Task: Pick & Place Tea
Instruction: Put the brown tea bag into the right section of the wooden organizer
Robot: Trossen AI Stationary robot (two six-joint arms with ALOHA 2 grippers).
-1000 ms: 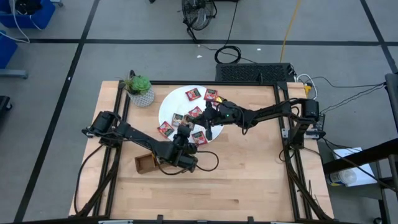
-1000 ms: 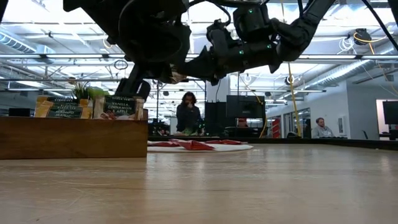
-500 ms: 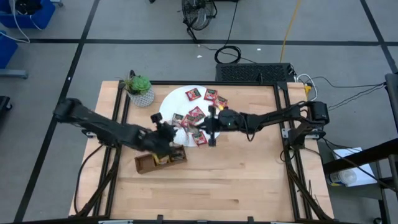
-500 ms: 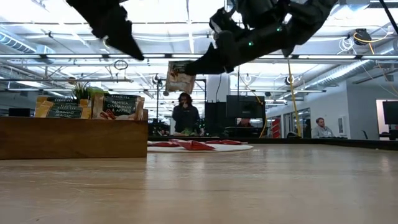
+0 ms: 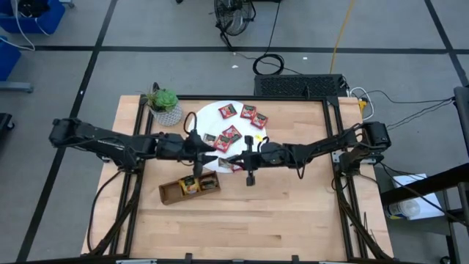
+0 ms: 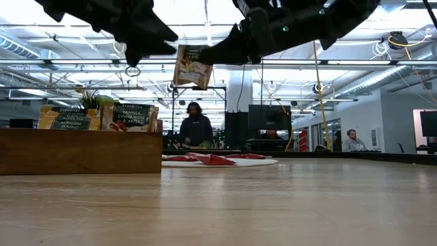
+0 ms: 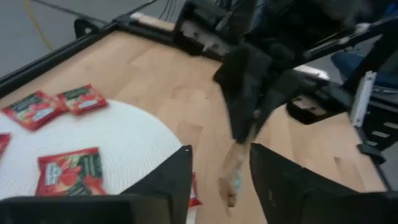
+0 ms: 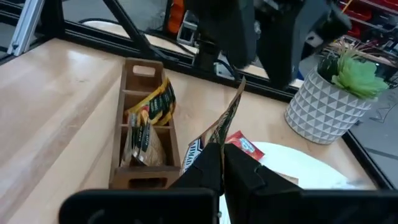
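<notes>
My right gripper [image 5: 233, 157] is shut on a beige-brown tea sachet [image 6: 192, 66], which it carries in the air between the white disc [image 5: 212, 117] and the brown wooden tray [image 5: 189, 187]. My left gripper [image 7: 221, 177] stands open just left of it, its fingers facing the sachet's edge [image 7: 233, 177] with a gap between. Several red sachets [image 5: 231, 133] lie flat on the disc. More sachets stand upright in the tray's compartments [image 8: 146, 127]. My right gripper pinches the sachet between its two fingers [image 8: 214, 165] at one edge [image 6: 207, 60]. The fingers come nearly level from the table's right. The sachet is lifted clear and upright, its flat face toward the table's near edge, reaching leftward from the fingertips.
A green potted plant in a white pot [image 5: 165, 104] stands at the far left, beside the disc. Black frame rails [image 5: 143, 132] run along the table's sides. Bare wood [image 5: 293, 213] fills the near right. People are in the room behind [image 6: 196, 126].
My left gripper has risen from above the disc's near-left part and rolled over. It now faces the right gripper. My right gripper has carried the sachet from above the disc toward the table's near edge, a little higher, with the sachet staying clear.
</notes>
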